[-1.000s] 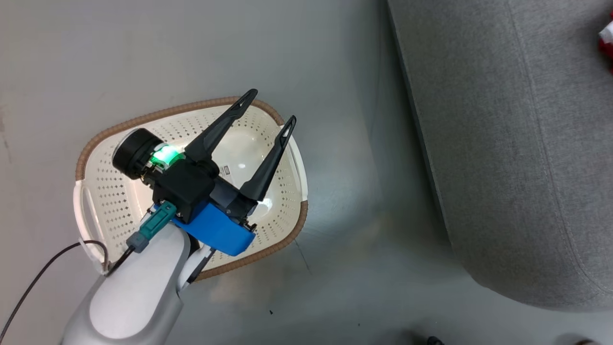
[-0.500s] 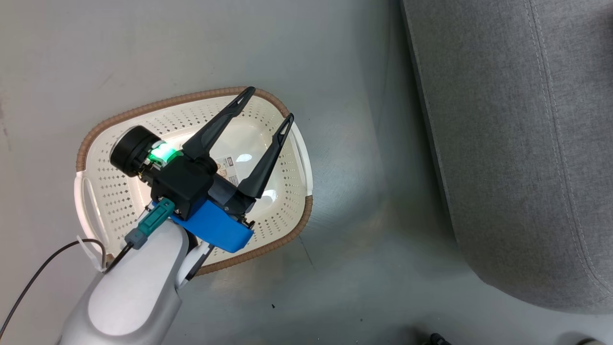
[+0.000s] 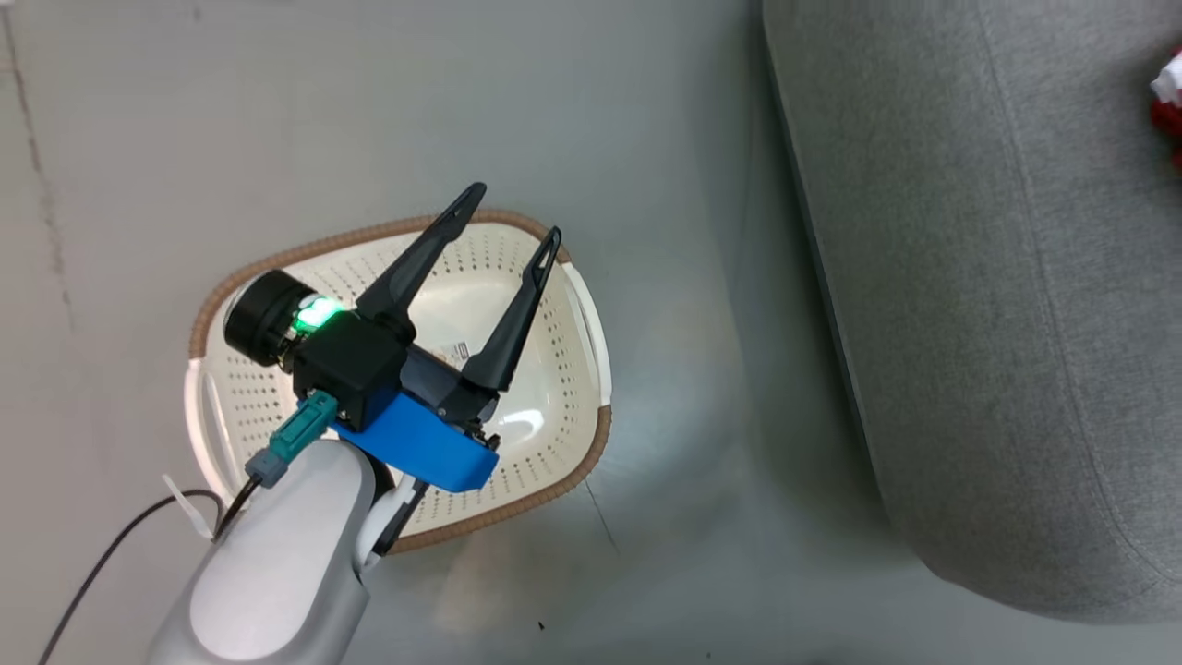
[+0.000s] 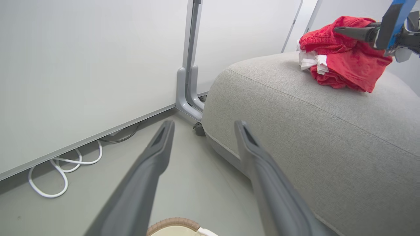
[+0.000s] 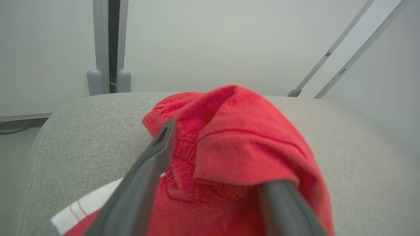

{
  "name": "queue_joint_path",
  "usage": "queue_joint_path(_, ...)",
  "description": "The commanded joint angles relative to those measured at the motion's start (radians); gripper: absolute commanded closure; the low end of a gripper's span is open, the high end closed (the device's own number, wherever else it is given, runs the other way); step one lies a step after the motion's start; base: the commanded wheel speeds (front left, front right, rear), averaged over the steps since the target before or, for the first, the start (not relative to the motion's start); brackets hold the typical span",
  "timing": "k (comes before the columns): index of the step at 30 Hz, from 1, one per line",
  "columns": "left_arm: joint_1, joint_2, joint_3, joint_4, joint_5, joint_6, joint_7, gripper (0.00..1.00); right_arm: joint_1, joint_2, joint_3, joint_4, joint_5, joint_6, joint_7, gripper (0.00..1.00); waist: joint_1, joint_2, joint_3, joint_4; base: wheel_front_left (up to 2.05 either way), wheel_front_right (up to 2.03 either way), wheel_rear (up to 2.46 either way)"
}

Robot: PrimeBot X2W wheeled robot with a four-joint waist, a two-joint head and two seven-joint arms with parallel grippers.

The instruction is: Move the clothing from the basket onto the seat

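The clothing [image 4: 341,55] lies bunched in a red heap on top of the sofa [image 3: 970,277], with white, red-striped trim poking out at the side of the heap that faces the sofa's rounded edge. In the head view only a scrap of red and white shows, at the right edge of that view.

The right end effector [image 5: 220,154] is at the heap with its two fingers spread wide. The cloth bulges up between them and one fold drapes over the tip of the right-hand finger. The other finger rests against the gathered waistband. It is not pinching the cloth.

The left end effector [image 3: 514,211] hangs above the basket [image 3: 563,369] with its fingers wide apart and nothing between them. Their tips are over the rim on the far side from the robot. The basket stands on the grey floor [image 3: 646,139], well apart from the sofa, and a paper label [image 3: 457,351] lies on its bottom.

In the left wrist view, a white cable [image 4: 62,164] loops along the foot of a pale wall panel [image 4: 82,65].
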Motion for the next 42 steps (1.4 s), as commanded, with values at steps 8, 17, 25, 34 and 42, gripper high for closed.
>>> queue_joint_path(8, 0.129, -0.034, 0.076, 0.027, -0.026, -0.004, -0.003, 0.00, 0.119, 0.030, 0.043, -0.002, -0.029, -0.001, -0.013, 0.00, -0.0001, 0.0000, -0.220, 0.019, 0.00, 0.00, 0.00)
queue_joint_path(17, 0.313, -0.082, 0.158, 0.061, -0.058, -0.004, -0.003, 0.00, 0.311, 0.074, 0.107, -0.055, -0.020, -0.001, -0.002, 0.00, -0.0001, 0.0000, -0.451, 0.063, 0.00, 0.00, 0.00)
queue_joint_path(25, 0.442, -0.107, 0.222, 0.075, -0.058, -0.004, -0.003, 0.00, 0.539, 0.167, 0.116, -0.258, -0.011, -0.001, 0.026, 0.00, -0.0001, 0.0000, -0.573, 0.122, 0.00, 0.00, 0.00)
queue_joint_path(34, 0.550, -0.129, 0.334, 0.065, -0.040, -0.004, -0.003, 0.00, 0.740, 0.259, 0.189, -0.468, 0.008, -0.001, 0.069, 0.00, -0.0001, 0.0000, -0.612, 0.160, 0.00, 0.00, 0.00)
queue_joint_path(42, 0.588, -0.147, 0.403, 0.054, -0.022, -0.004, -0.003, 0.00, 0.850, 0.315, 0.239, -0.582, -0.012, -0.001, 0.046, 0.00, -0.0001, 0.0000, -0.618, 0.204, 0.00, 0.00, 0.00)
